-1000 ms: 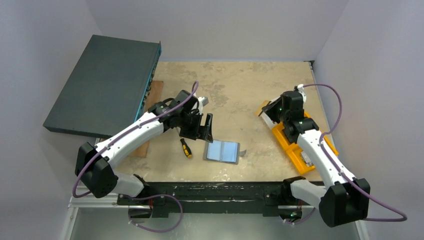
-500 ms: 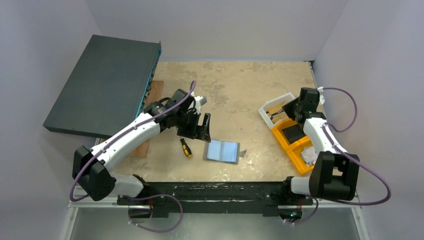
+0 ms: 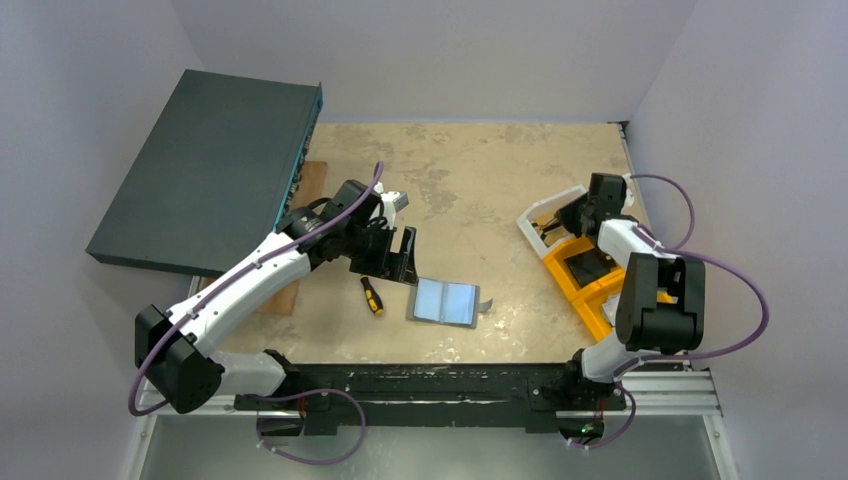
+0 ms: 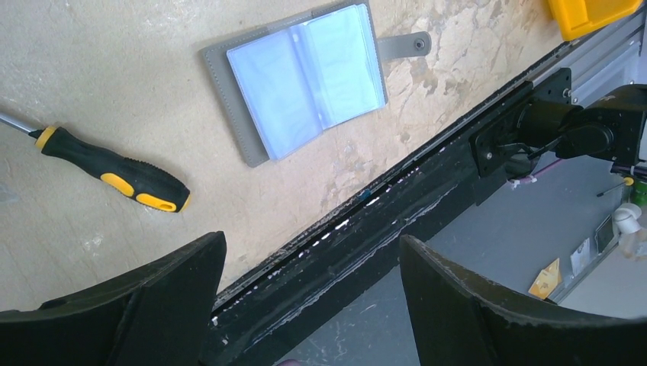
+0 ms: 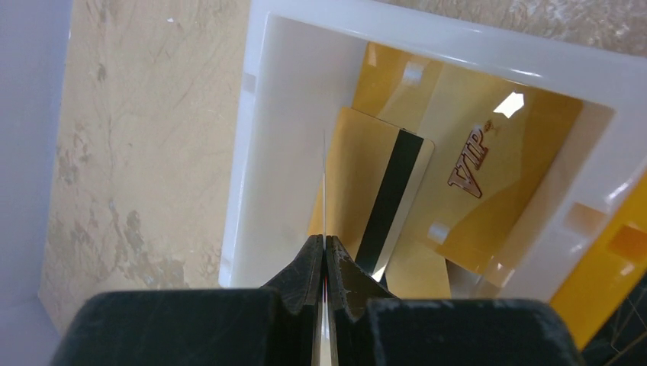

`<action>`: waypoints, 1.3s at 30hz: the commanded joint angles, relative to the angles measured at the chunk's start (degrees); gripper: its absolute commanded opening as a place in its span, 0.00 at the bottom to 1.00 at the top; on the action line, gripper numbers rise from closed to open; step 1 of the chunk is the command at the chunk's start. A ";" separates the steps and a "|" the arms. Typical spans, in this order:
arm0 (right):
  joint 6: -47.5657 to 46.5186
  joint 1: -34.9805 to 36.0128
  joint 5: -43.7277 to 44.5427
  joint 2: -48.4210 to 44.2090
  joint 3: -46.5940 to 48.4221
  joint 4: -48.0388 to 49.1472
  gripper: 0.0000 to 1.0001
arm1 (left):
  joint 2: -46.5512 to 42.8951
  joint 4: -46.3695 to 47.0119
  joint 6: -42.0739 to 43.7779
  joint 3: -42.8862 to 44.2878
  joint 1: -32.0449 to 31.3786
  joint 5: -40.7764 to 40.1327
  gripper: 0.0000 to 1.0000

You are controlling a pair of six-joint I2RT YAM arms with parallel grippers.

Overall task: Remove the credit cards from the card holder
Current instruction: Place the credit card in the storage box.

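The card holder (image 3: 445, 302) lies open and flat near the table's front edge, grey outside and pale blue-grey inside, its tab pointing right; it shows again in the left wrist view (image 4: 305, 80). My left gripper (image 3: 404, 257) hovers just left of and behind it, open, nothing between its fingers (image 4: 191, 282). My right gripper (image 3: 556, 224) is shut on a thin credit card (image 5: 323, 183), seen edge-on, held over a white bin (image 5: 252, 152). Gold credit cards (image 5: 465, 152) lie inside that bin, one showing a black stripe.
A black-and-yellow screwdriver (image 3: 372, 296) lies left of the card holder. Yellow bins (image 3: 592, 290) sit beside the white bin (image 3: 560, 198) at the right. A large dark flat box (image 3: 210, 170) leans at the back left over a wooden board (image 3: 308, 185).
The right arm has moved down, uncovering the white bin, with its gripper now reaching into the bin from the right. The left arm has shifted slightly left.
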 commanded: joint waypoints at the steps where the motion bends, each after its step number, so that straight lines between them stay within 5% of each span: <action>1: 0.72 -0.39 -1.69 1.82 2.60 3.98 0.00 | -1.72 0.34 0.68 -0.60 0.42 0.17 0.84; 5: 0.23 -0.41 -1.69 2.47 3.19 3.12 0.00 | -1.33 -0.11 0.78 0.16 0.42 0.21 0.84; 11: -1.75 -0.37 -2.43 1.74 4.01 0.53 0.22 | -0.84 0.70 0.10 -0.40 0.40 0.54 0.84; 24: -4.39 -0.40 -4.49 -2.13 4.58 -5.52 0.34 | 0.42 1.97 0.24 -0.91 0.42 1.24 0.84; 33: -9.52 -0.10 -7.13 -7.32 5.95 -13.30 0.52 | 2.55 3.39 -0.93 -0.99 0.42 1.49 0.84; 39: -10.72 6.82 -5.99 -12.86 2.82 -15.49 0.59 | 3.85 3.12 -3.35 -1.55 1.55 -3.46 0.84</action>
